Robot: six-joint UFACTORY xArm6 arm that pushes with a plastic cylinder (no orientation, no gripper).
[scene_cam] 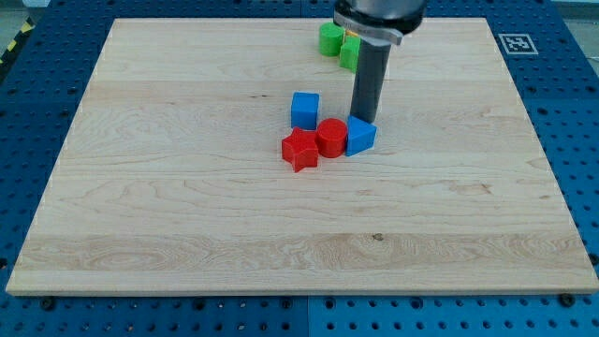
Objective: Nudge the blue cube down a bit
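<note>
The blue cube (305, 110) sits near the middle of the wooden board (187, 187). Just below and right of it is a red cylinder (330, 137), with a red star-shaped block (300, 150) at its left and a blue wedge-shaped block (360, 136) at its right. My tip (363, 120) stands just behind the blue wedge block, to the right of the blue cube, with a gap of about one block width between them. The rod rises to the view's top.
Two green blocks (330, 39) (349, 53) lie near the board's top edge, partly hidden behind the rod's mount, with a small yellow piece (353, 38) between them. A blue perforated table (580, 140) surrounds the board.
</note>
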